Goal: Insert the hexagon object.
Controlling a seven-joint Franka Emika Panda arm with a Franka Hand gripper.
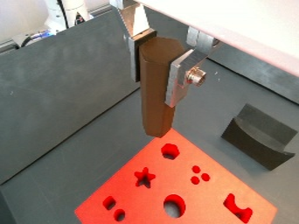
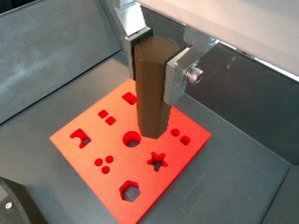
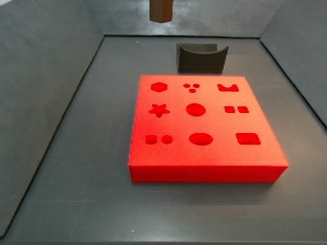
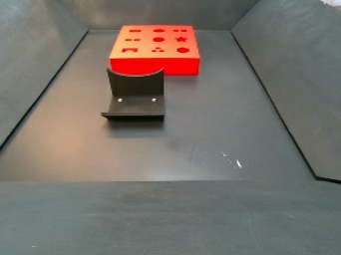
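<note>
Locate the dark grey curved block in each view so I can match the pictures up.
Wrist view: the dark grey curved block sits on the floor beyond the red block, beside the hand holding the hexagon object.
Wrist view: only its corner shows at the frame edge.
Side view: it stands behind the red block.
Side view: it lies in front of the red block.
Shared landmark: the red block.

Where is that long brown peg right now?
In both wrist views the hexagon object hangs upright, clamped in the gripper, high above the red block; a side view shows only its tip.
</note>
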